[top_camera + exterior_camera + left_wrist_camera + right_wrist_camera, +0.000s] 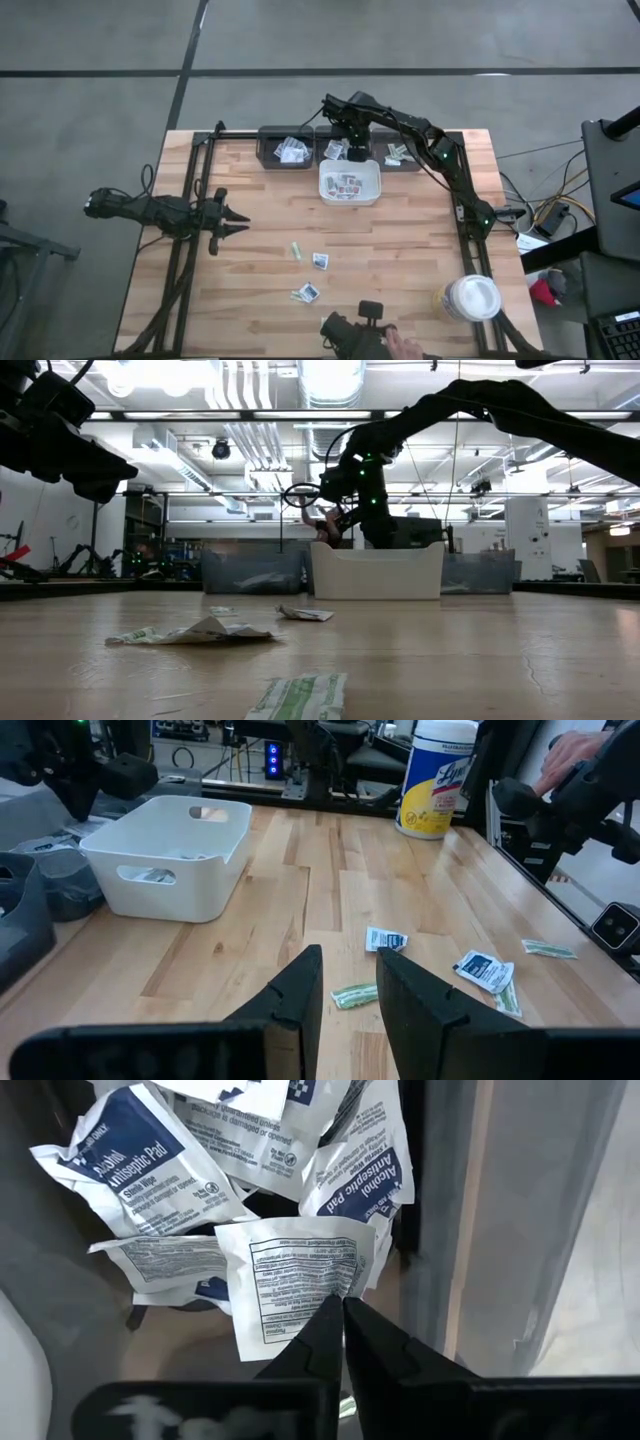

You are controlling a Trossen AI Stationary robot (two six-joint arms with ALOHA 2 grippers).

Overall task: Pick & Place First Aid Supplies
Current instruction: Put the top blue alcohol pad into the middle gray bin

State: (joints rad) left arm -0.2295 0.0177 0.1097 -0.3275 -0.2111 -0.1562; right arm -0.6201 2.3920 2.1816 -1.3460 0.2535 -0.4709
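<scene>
The right gripper [343, 1305] is held over the middle dark bin [334, 150] at the far edge of the surface [400, 250], its jaws pressed together on the lower edge of a white packet [295, 1280]. That packet hangs just ahead of the fingertips, above a heap of alcohol pads [130, 1155] in the bin. The white tray [350, 184] lies just beside the bin, toward the near side, so only a short carry by the right arm seems to be called for. The left gripper [232, 221] waits at the left side, jaws spread and empty. Loose packets [320, 261] lie on the surface ahead of it, nearer to the left arm than to the right.
</scene>
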